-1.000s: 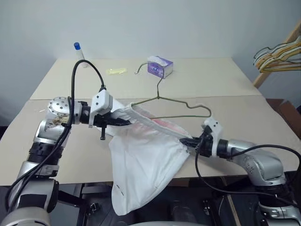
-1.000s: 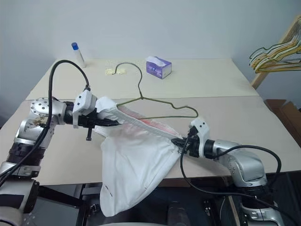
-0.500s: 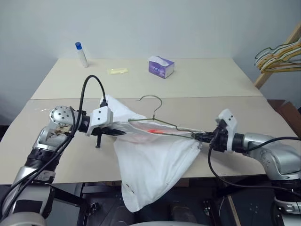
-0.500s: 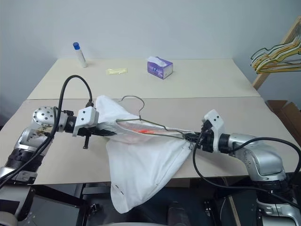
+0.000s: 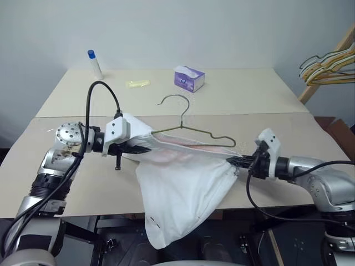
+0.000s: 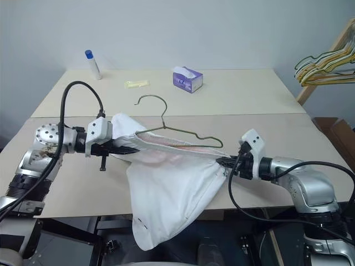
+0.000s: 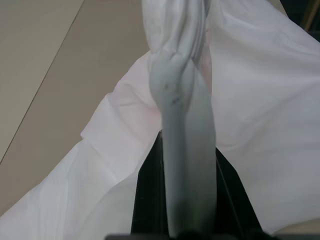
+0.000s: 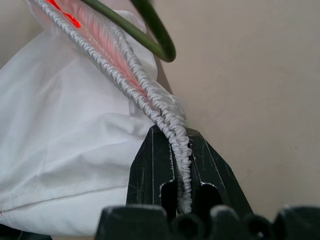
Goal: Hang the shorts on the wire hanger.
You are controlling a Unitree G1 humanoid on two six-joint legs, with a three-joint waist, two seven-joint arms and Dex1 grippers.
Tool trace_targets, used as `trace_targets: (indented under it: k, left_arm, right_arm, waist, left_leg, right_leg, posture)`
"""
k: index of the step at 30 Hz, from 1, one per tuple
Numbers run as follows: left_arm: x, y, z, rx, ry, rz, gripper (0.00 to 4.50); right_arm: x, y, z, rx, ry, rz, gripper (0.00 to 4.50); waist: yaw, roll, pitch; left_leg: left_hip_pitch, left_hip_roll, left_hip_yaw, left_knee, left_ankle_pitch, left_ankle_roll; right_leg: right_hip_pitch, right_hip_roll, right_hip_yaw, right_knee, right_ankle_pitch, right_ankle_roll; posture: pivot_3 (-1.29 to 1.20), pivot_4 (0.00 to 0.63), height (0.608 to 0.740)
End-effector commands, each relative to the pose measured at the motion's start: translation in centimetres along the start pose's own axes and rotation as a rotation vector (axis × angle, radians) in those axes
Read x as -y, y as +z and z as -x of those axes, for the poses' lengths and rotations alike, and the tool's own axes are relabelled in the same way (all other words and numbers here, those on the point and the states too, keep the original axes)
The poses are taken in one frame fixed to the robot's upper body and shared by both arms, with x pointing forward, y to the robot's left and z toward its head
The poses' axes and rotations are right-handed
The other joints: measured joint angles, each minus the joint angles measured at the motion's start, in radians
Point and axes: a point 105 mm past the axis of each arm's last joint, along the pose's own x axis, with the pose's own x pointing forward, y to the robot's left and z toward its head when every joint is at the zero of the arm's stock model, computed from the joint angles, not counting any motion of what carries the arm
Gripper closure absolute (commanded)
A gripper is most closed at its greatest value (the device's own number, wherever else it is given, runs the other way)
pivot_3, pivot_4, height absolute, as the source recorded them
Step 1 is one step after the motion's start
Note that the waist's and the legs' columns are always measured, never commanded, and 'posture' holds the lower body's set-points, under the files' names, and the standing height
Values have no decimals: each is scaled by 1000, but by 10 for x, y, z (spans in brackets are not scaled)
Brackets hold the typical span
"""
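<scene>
left gripper (image 5: 145, 148): pinching shorts (image 5: 183, 188) waistband, left end | right gripper (image 5: 233, 161): pinching waistband, right end | wire hanger (image 5: 194, 132): lying along waistband's far edge

1. The white soft cloth shorts (image 5: 183, 194) are thin, matt fabric; their waistband (image 8: 150, 95) is tightly gathered, ribbed elastic.
2. The thin grey-olive wire hanger (image 5: 194, 132) is smooth metal with a dull sheen.
3. My left gripper (image 7: 187, 165) and right gripper (image 8: 172, 165) have black fingers of hard, slightly scuffed plastic.
4. The beige table (image 5: 288, 100) has a smooth, matt top.
5. The small purple tissue box (image 5: 189, 78) looks like printed card.
</scene>
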Motion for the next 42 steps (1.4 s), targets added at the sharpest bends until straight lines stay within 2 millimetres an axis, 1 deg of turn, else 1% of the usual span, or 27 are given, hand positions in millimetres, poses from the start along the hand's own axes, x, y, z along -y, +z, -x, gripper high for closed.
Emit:
trace_targets:
  k: [1, 6, 14, 26, 33, 35, 39, 42]
  left_arm:
    - [-2, -2, 15, -35, 17, -24, 4500]
    - [2, -2, 18, -32, -15, -31, 4500]
    - [0, -6, 20, -53, 5, -51, 4500]
    - [4, 3, 19, 45, -2, -30, 4500]
    - [0, -15, 18, -68, 53, -48, 4500]
    - [-3, -25, 20, -143, 73, -92, 4500]
    - [1, -38, 23, -217, 41, -112, 4500]
    - [-1, -40, 22, -215, 51, -113, 4500]
  right_arm:
    - [11, 7, 13, 6, -61, 39, 4486]
    - [12, 5, 15, 0, -65, 36, 4486]
    - [13, 4, 16, -10, -66, 33, 4486]
    - [13, 4, 17, -13, -57, 29, 4486]
    - [12, 4, 18, -15, -52, 26, 4486]
    - [13, 5, 19, -13, -55, 30, 4486]
    - [11, 14, 21, 6, -56, 59, 4486]
    - [10, 18, 22, 13, -56, 74, 4486]
  waist:
    - [-1, 0, 0]
    - [0, 0, 0]
    - [0, 0, 0]
    - [0, 0, 0]
    - [0, 0, 0]
    - [0, 0, 0]
    - [0, 0, 0]
    - [0, 0, 0]
  left_leg:
    - [0, 0, 0, 0, 0, 0]
    - [0, 0, 0, 0, 0, 0]
    - [0, 0, 0, 0, 0, 0]
    - [0, 0, 0, 0, 0, 0]
    - [0, 0, 0, 0, 0, 0]
    - [0, 0, 0, 0, 0, 0]
    - [1, 0, 0, 0, 0, 0]
    - [0, 0, 0, 0, 0, 0]
  right_leg:
    - [0, 0, 0, 0, 0, 0]
    - [0, 0, 0, 0, 0, 0]
    - [0, 0, 0, 0, 0, 0]
    - [0, 0, 0, 0, 0, 0]
    - [0, 0, 0, 0, 0, 0]
    - [0, 0, 0, 0, 0, 0]
    - [0, 0, 0, 0, 0, 0]
    - [0, 0, 0, 0, 0, 0]
  posture:
    - [58, 23, 740]
    - [59, 23, 740]
    - [61, 26, 740]
    - [59, 36, 740]
    - [59, 40, 740]
    - [59, 40, 740]
    - [58, 41, 740]
    - [56, 40, 740]
